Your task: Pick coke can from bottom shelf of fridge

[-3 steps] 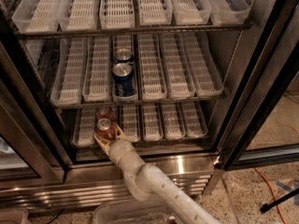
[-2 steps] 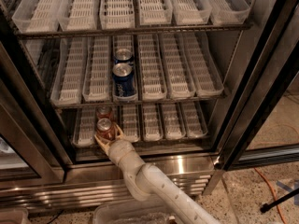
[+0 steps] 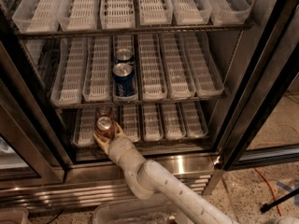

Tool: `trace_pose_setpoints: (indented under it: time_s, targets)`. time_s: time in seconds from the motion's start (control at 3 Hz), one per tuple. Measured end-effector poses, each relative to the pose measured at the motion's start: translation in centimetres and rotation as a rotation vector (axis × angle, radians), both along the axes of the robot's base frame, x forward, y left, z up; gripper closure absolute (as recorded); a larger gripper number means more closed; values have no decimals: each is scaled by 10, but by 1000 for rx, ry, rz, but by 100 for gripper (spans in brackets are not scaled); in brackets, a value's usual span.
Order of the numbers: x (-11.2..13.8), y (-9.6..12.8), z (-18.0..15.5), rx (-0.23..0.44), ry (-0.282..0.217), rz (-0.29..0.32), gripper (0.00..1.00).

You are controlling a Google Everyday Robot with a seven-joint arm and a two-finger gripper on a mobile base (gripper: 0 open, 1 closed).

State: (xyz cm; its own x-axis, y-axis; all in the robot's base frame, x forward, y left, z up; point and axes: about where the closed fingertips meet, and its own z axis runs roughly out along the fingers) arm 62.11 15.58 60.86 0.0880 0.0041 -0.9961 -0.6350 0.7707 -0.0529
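The coke can [image 3: 104, 126] is seen as a small reddish can with a silver top, standing upright at the front of the second lane from the left on the bottom shelf [image 3: 174, 121] of the fridge [image 3: 187, 165]; its lettering cannot be made out. The gripper [image 3: 107, 133] is placed at that same spot, and its tan fingers [image 3: 119, 130] are closed around the can, one on either side, with the can's lower part hidden by them. The pale jointed arm [image 3: 159, 185] is stretched up from the lower edge of the view, over the shiny steel base, to the shelf front. Just behind the can, in the same lane, a second darker can-like thing [image 3: 103, 111] is partly shown; its colour is reddish-brown. On the rack above, directly over that region, two blue soda cans [image 3: 124, 78] are lined up one behind the other in the third lane. Three wire racks are counted, each fitted with six white slotted trays [image 3: 152, 122], those of the lowest rack being the shortest. A dark door frame [image 3: 261, 78] is seen at the right, well apart from the can. On the speckled floor an orange cable [image 3: 266, 182] is laid, and one clear plastic bin [image 3: 122, 213] is set beneath the arm.
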Motion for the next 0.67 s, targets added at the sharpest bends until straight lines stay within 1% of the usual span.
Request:
trace_pose_setpoints:
  time_s: [0.33, 0.67]
  targets:
    - [-5, -3, 27, -10, -3, 43, 100]
    - [-10, -3, 48, -31, -1, 99, 100]
